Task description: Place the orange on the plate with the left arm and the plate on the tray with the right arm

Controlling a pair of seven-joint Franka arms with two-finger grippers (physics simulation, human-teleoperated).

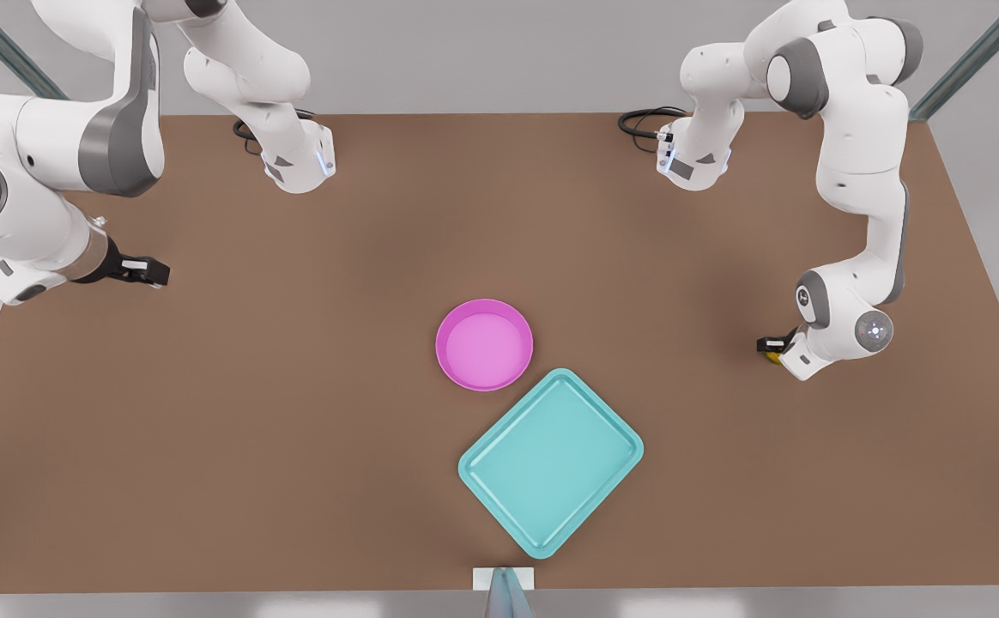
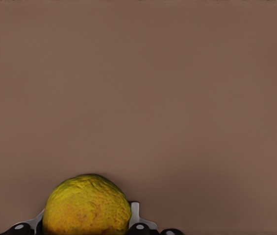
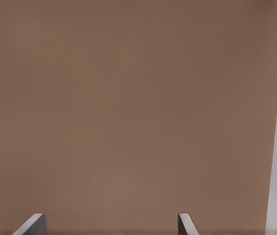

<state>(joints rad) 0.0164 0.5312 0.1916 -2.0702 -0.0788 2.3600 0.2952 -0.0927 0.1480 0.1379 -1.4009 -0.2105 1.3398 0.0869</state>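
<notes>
The left claw (image 1: 771, 350) sits low over the brown bench (image 1: 251, 429) at the front view's right, its fingers (image 2: 134, 214) closed against the sides of the small round yellow-orange fruit with a greenish tinge (image 2: 87, 205). In the front view the orange (image 1: 773, 356) peeks out as a yellow spot at the claw's tip.

Well away from that claw, toward the bench's middle, lies the round magenta-pink shallow plate (image 1: 484, 344) with a paler pink inside, holding nothing. Just beside the plate, on its side nearer the front view's lower edge, lies the turquoise rectangular tray with rounded corners (image 1: 551, 463), turned cornerwise, one corner almost touching the plate's rim.

The right claw (image 1: 149, 272) waits at the front view's left, far from plate and tray, above bare bench near its edge. Its fingers (image 3: 30, 225) stand wide apart with nothing between them.
</notes>
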